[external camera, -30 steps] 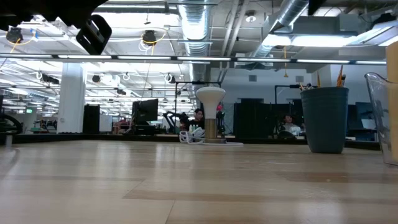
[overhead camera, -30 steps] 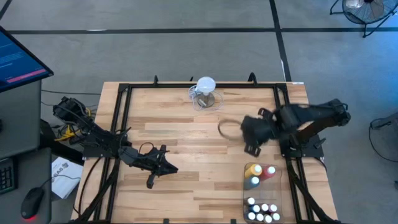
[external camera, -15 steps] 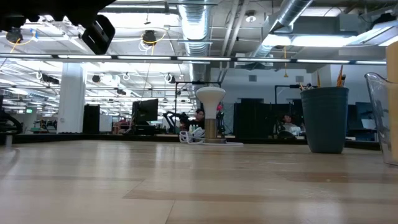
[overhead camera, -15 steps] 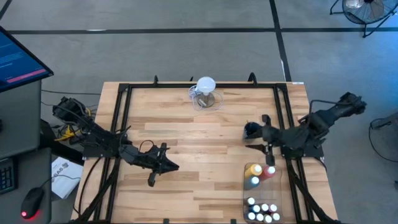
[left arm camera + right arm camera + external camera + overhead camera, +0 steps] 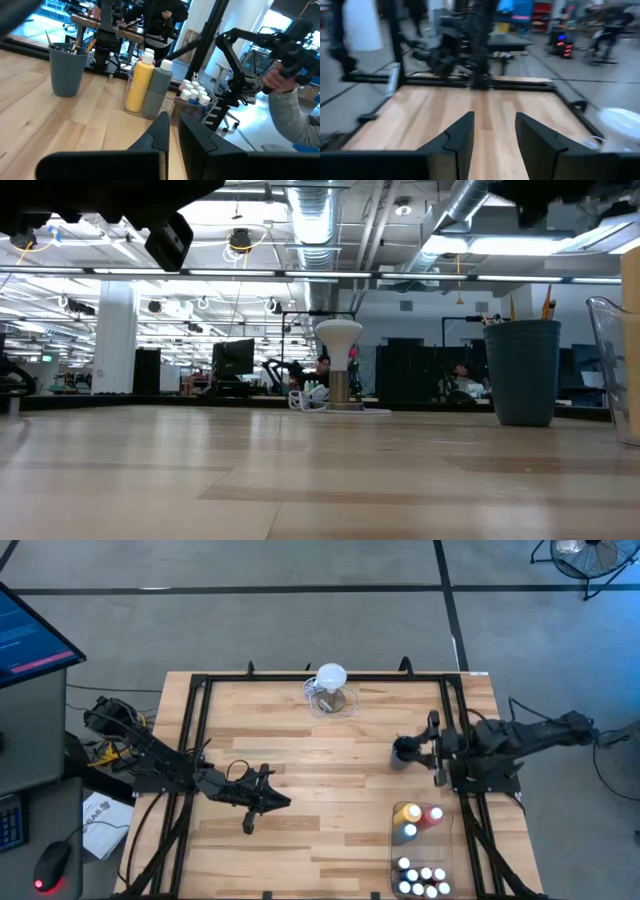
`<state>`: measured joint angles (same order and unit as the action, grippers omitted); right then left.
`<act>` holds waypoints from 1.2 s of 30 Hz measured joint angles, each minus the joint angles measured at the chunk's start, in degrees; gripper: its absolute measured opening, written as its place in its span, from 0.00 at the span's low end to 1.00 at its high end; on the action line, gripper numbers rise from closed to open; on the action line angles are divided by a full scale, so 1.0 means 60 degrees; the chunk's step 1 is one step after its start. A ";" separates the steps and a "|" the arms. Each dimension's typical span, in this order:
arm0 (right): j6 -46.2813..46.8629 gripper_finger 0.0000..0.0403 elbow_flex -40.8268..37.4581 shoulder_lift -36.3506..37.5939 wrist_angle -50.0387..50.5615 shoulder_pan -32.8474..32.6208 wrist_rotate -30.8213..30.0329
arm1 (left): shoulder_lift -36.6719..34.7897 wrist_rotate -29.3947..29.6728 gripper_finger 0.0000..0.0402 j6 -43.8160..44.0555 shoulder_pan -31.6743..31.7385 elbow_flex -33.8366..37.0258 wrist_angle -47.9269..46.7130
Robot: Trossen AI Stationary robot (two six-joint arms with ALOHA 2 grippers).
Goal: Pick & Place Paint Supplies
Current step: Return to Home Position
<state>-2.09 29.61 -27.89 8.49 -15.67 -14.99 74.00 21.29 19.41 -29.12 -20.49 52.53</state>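
While the left tool [image 5: 173,120] hovers over the light wooden counter's [image 5: 320,740] left half with fingers almost pressed together, the right tool [image 5: 493,120] hangs spread beside the blue-grey cup [image 5: 403,750] holding thin dark paintbrushes [image 5: 75,46]. The tall yellow squeeze bottle [image 5: 407,812], the pink-red squeeze bottle [image 5: 433,815] and the small white-capped paint bottles [image 5: 420,878] stand inside the clear plastic bin [image 5: 447,845] by the counter's right edge.

On the table [image 5: 300,770], lamp [image 5: 330,690] back-centre, cup [image 5: 403,750] right of middle, bin [image 5: 448,850] front right, squeeze bottles [image 5: 408,812] in its rear, small bottles [image 5: 424,880] before them.
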 joint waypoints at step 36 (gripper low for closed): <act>-0.0092 0.34 -0.4493 0.4630 -0.1877 0.2687 0.1098 | 0.0000 -0.0010 0.04 -0.0195 0.0253 0.0000 -0.0113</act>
<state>-2.64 2.65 -0.11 -2.77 0.45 -8.40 74.00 21.23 18.24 -27.59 -20.49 51.86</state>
